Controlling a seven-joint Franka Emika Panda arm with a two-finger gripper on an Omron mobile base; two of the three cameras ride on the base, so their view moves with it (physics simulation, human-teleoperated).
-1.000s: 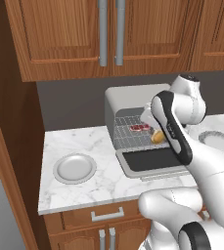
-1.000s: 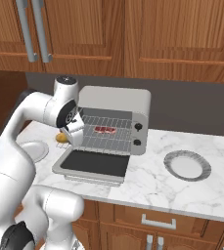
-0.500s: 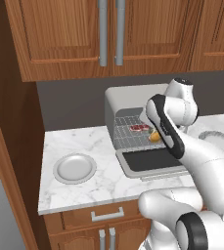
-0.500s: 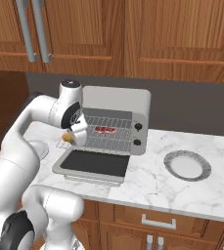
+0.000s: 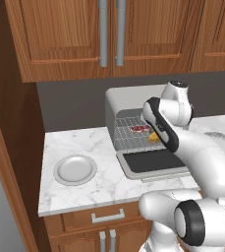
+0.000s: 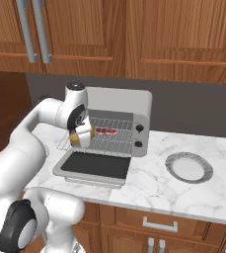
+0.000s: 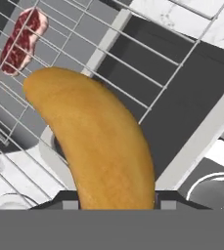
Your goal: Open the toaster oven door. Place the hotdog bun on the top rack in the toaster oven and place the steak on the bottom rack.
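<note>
light: even, bright | shadows: faint, soft | glare: none | focus: sharp throughout, rendered

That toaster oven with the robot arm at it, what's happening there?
The toaster oven sits on a marble counter with its door folded down flat. A steak already lies on a wire rack inside. The white arm's gripper carries a hotdog bun at the left front of the pulled-out racks, just above the wires, not yet set down. Two empty plates, one left of the oven and one to its right, rest on the counter.
</note>
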